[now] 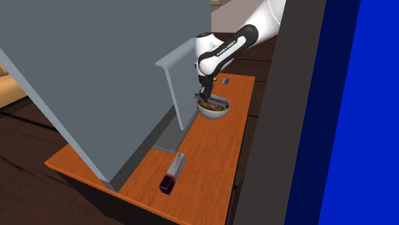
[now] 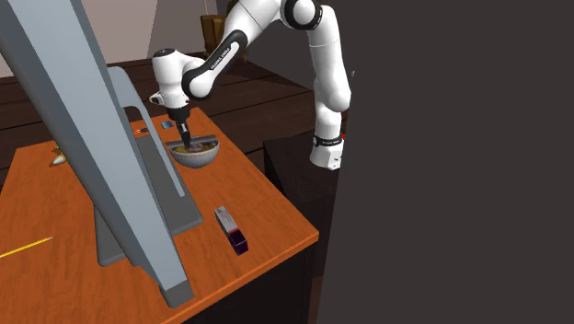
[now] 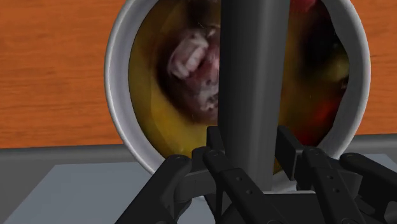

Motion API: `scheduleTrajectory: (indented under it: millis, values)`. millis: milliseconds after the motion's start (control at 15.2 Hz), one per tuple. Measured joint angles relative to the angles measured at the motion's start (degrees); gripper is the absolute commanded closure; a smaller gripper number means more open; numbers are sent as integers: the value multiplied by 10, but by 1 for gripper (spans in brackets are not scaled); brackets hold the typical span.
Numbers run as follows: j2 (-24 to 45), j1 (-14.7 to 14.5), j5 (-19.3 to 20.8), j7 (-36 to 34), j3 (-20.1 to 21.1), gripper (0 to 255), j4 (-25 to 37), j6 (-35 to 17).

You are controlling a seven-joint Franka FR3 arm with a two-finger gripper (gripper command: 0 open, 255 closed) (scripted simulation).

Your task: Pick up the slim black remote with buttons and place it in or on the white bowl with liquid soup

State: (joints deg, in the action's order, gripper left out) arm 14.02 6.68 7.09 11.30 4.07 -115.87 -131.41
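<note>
Over the white bowl [image 1: 214, 110], at the far end of the orange bench [image 1: 211, 163], the hand [image 3: 251, 162] is seen pinching the slim dark remote [image 3: 251, 76], one finger pressed against each side. The remote's far end is cut off by the wrist view's edge, and its buttons cannot be made out. Part of the yellowish soup [image 3: 153, 95] is hidden behind it; whether soup is touched cannot be told
</note>
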Motion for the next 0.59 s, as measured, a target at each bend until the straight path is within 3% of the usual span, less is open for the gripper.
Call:
scheduleTrajectory:
  millis: [528, 594]
  values:
    - [7, 0, 2, -2, 0, 255, -4, -19]
    - [7, 0, 2, -2, 0, 0, -4, -19]
